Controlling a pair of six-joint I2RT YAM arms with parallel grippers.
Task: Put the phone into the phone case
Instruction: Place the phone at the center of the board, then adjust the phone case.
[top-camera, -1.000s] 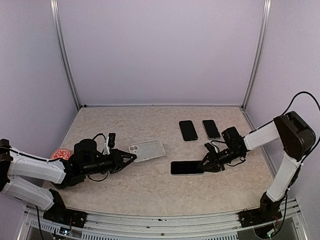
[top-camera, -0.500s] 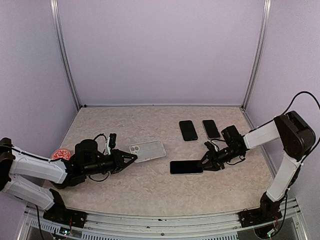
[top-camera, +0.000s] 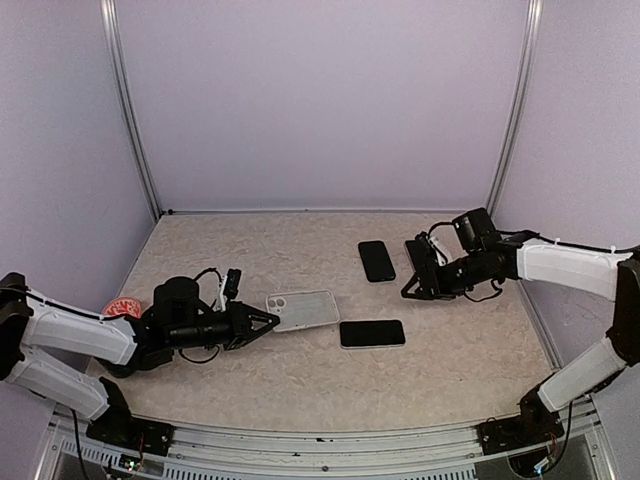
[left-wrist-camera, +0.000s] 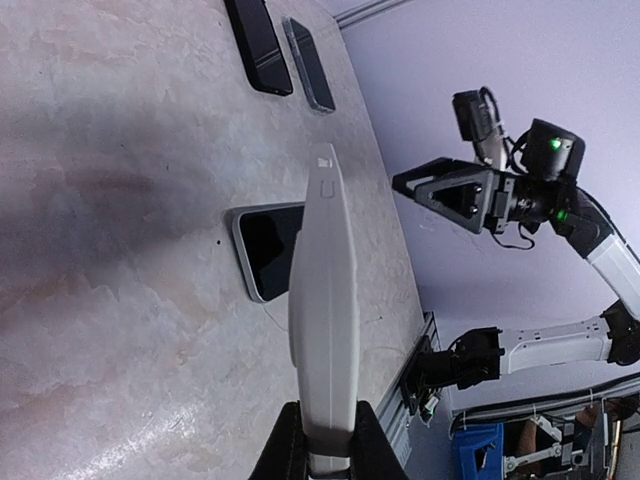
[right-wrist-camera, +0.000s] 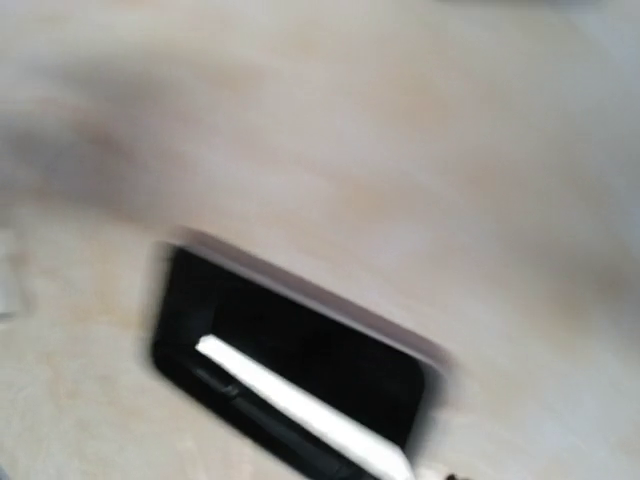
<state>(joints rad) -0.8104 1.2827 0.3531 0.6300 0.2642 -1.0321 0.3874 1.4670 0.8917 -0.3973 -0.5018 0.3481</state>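
Where the top camera looks down, the left gripper (top-camera: 262, 322) has its fingers clamped on the near end of a clear plastic phone case (top-camera: 303, 309) above the beige speckled table (top-camera: 240, 250). The black-screened phone (top-camera: 372, 333) lies flat just right of the case, touched by neither arm. The right gripper (top-camera: 410, 280) hangs farther back, fingers apart and empty, beside a second dark phone (top-camera: 377, 260).

In the left wrist view, the case (left-wrist-camera: 322, 330) runs edge-on out of the pinching fingers (left-wrist-camera: 285, 445), with the phone (left-wrist-camera: 262, 250) on the table beyond it.

The right wrist view is blurred. It shows only the phone (right-wrist-camera: 290, 385) on the table.
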